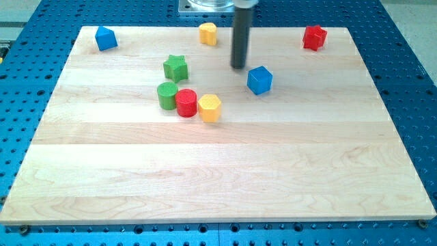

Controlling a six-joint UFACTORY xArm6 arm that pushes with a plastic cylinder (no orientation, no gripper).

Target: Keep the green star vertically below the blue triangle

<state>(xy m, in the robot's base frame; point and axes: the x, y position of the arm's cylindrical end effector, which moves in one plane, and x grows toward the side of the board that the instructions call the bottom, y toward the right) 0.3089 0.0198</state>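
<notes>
Green star: lies flat on the wooden board, in its upper-left part, clear of every neighbour.

Blue triangle: up and to the view's left of the green star, near the board's top-left corner, well apart from the star.

Green cylinder: just below the green star, a little to the view's left, close but not touching it.

Red cylinder: below the green star, touching the green cylinder on that block's right side.

Yellow hexagonal block: below and to the right of the green star, pressed against the red cylinder; the three form a row.

My tip: level with the green star, to the view's right of it, apart from it. The rod has no jaws.

Blue cube: right of the green star, just beyond my tip and slightly lower.

Second yellow block: above and right of the green star, at the board's top edge.

Red block: far right of the green star, near the top-right corner; its shape is unclear.
</notes>
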